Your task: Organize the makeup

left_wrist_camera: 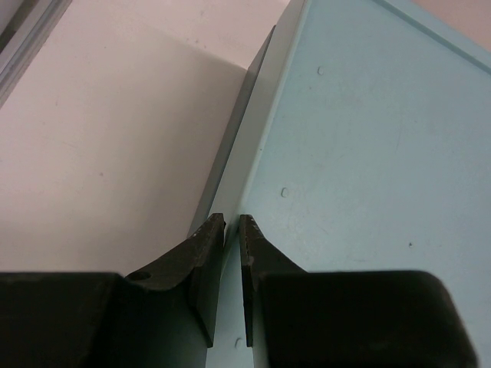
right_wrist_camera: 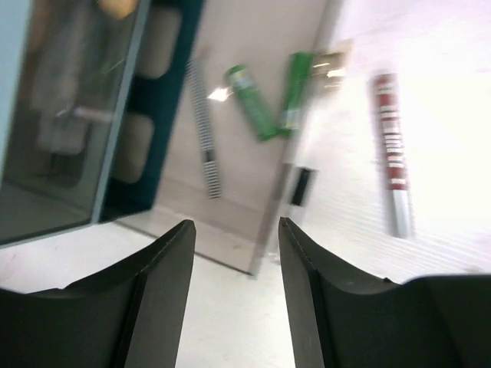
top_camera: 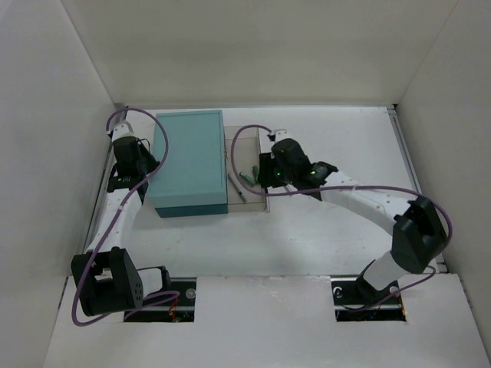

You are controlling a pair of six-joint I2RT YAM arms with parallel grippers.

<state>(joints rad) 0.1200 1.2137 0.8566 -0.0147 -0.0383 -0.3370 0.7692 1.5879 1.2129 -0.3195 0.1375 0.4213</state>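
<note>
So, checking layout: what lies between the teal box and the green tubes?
A thin striped pencil lies between the teal box and the green tubes, clearest in the right wrist view.

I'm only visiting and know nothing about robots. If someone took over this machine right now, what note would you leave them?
The left claw is shut, at the teal box's left edge.
The right claw is open and empty, over the clear tray's right wall.
Done: two green tubes and a striped pencil lie in the tray beside the box.
Left: probably the red pencil, lying right of the tray wall; in or out is unclear. A black-capped tube is also in view, at the tray's right wall.
</note>
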